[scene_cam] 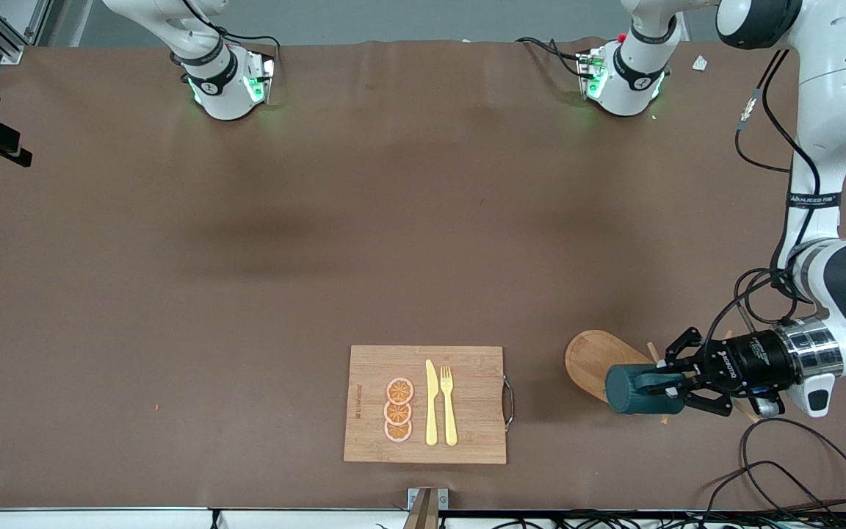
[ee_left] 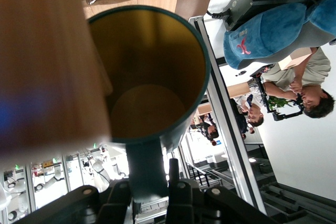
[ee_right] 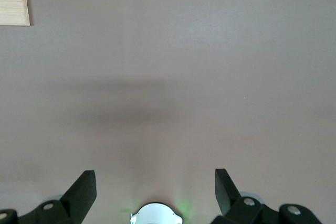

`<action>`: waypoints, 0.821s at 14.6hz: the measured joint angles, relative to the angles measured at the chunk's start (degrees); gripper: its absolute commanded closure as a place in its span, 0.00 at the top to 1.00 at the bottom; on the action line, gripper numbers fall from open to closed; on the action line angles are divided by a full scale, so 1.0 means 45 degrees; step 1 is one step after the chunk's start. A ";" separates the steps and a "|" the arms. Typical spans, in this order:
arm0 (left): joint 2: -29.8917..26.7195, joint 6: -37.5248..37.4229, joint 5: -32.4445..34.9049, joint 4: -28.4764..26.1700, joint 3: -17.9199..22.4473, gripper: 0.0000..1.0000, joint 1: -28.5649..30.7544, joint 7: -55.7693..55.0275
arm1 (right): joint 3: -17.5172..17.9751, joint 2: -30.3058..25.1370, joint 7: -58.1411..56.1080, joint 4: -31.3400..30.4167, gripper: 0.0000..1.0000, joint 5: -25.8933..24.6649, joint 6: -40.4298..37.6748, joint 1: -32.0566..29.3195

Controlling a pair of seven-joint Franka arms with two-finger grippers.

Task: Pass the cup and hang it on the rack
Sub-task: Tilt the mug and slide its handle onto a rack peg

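Across the brown table (scene_cam: 247, 257), a bamboo cutting board (scene_cam: 467, 367) lies near the front edge. Left gripper (scene_cam: 676, 382) clamps the dark teal cylindrical cup (scene_cam: 632, 389) by its handle, sideways over the light wooden rack (scene_cam: 592, 356). Right gripper (ee_right: 155, 184) waits, fingers spread.

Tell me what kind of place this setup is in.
Probably a robotics lab: two arms bolted to a brown table, the left tool holding the cup over the rack, and metal framing outside it.
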 measured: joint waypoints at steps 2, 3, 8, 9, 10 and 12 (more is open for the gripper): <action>0.0031 0.0000 -0.0153 -0.0001 -0.0001 0.00 0.0065 -0.0004 | 0.0000 0.0000 0.0000 0.0000 1.00 0.0000 0.0000 0.0000; 0.0051 0.0000 -0.0313 -0.0004 -0.0001 0.00 0.0094 -0.0005 | 0.0000 0.0000 0.0000 0.0000 1.00 0.0000 -0.0001 0.0000; 0.0186 0.0000 -0.0950 -0.0005 -0.0001 0.00 0.0145 -0.0005 | 0.0000 0.0000 0.0000 0.0000 1.00 0.0000 -0.0003 0.0000; 0.0201 0.0000 -0.0974 -0.0005 -0.0001 0.00 0.0181 -0.0018 | 0.0000 0.0000 -0.0001 -0.0001 1.00 0.0000 -0.0003 0.0000; 0.0215 0.0000 -0.0979 -0.0005 -0.0001 0.00 0.0234 -0.0065 | 0.0000 0.0000 -0.0001 -0.0002 1.00 0.0000 -0.0004 0.0000; 0.0223 0.0000 -0.0979 -0.0004 0.0000 0.00 0.0326 -0.0290 | 0.0000 0.0000 -0.0001 -0.0006 1.00 0.0000 -0.0004 0.0000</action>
